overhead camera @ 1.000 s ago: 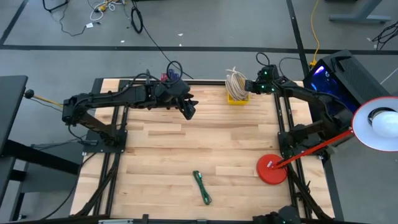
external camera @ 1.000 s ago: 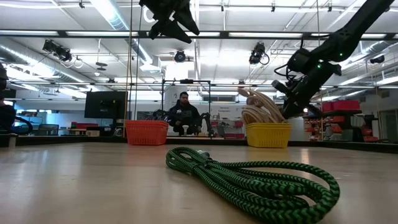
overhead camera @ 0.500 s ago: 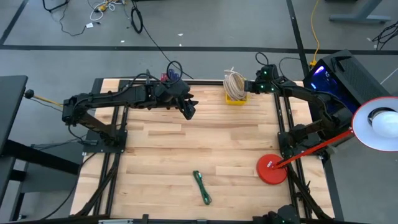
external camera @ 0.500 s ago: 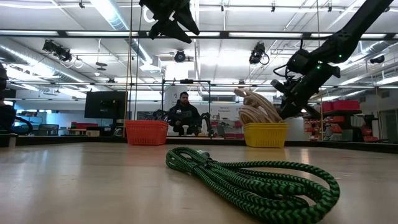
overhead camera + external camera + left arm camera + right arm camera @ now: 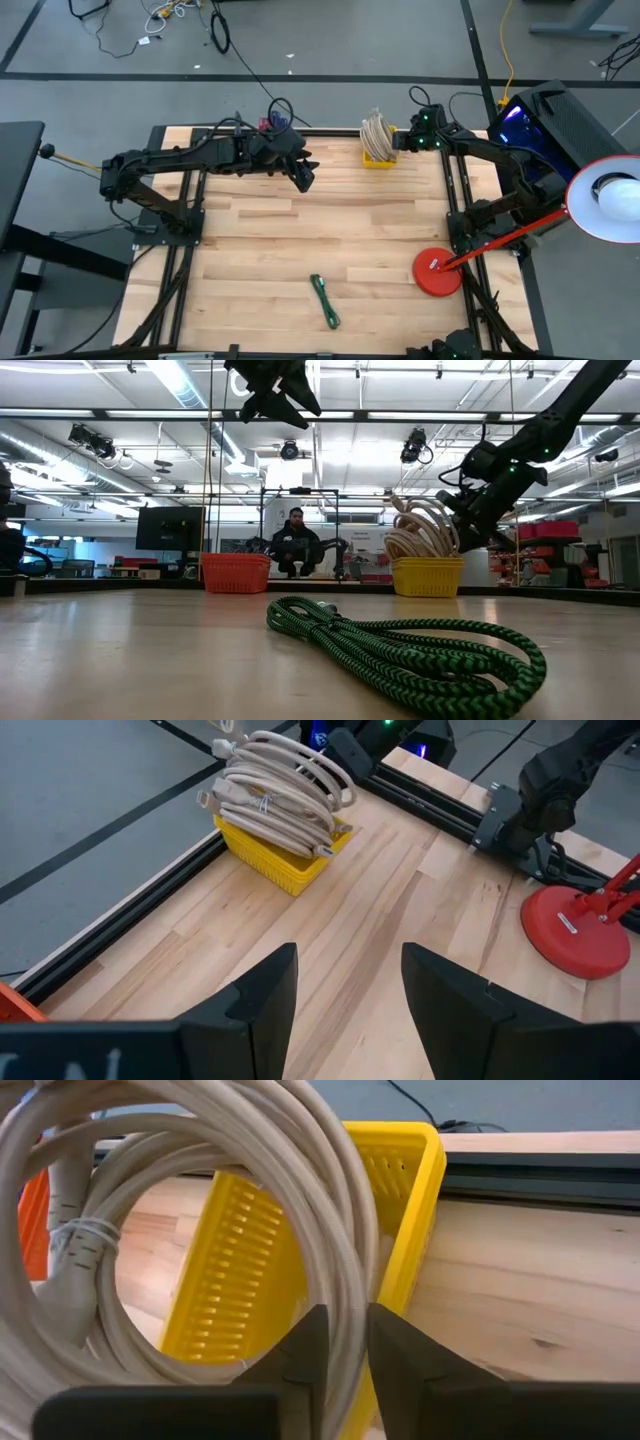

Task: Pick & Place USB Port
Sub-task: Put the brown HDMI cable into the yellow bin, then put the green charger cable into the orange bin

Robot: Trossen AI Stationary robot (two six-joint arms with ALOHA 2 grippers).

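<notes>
Right gripper (image 5: 398, 141) in high view sits at the yellow basket (image 5: 379, 155) on the table's far edge, beige cable coil (image 5: 376, 130) in it; left gripper (image 5: 303, 176) hovers mid-table, fingers spread, empty. Low view: green cable (image 5: 400, 650) lies near the front. Right wrist view: narrow finger gap around the coil's strands (image 5: 340, 1230), grip unclear.

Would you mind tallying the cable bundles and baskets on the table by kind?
Cable bundles: 2, the beige coil and the green cable.
Baskets: 2, the yellow basket and the orange basket.
Total: 4.
</notes>
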